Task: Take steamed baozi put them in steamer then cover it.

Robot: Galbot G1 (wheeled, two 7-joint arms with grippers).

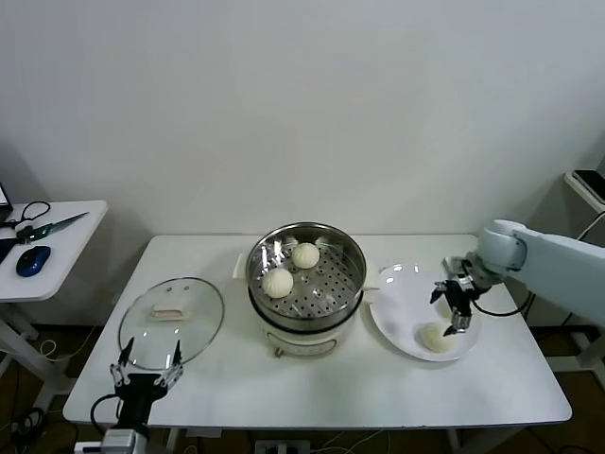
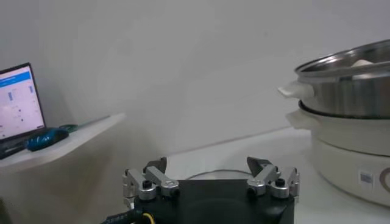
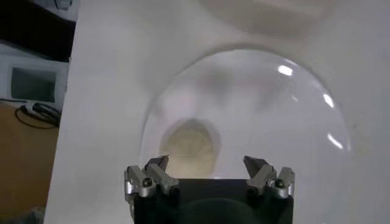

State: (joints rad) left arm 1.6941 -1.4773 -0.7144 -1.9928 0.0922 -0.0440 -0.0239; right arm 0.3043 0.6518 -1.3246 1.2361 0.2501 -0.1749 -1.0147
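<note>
Two cream-white baozi [image 1: 305,254] [image 1: 278,283] lie in the shiny steamer [image 1: 352,274] at the table's middle. A third baozi [image 1: 435,337] [image 3: 190,148] rests on the white plate [image 1: 397,312] to the right. My right gripper [image 1: 456,303] [image 3: 207,164] hangs open just above the plate, over that bun, with nothing between its fingers. The glass cover [image 1: 203,331] with its cream handle lies flat on the table at the left. My left gripper [image 1: 146,364] [image 2: 208,167] stands open at the table's front edge, just in front of the cover.
A side table [image 1: 71,236] at the far left carries scissors [image 1: 47,227] and a blue mouse [image 1: 32,260]. A laptop screen [image 2: 15,100] shows there in the left wrist view. The steamer's white pot base [image 2: 353,152] stands right of the left gripper.
</note>
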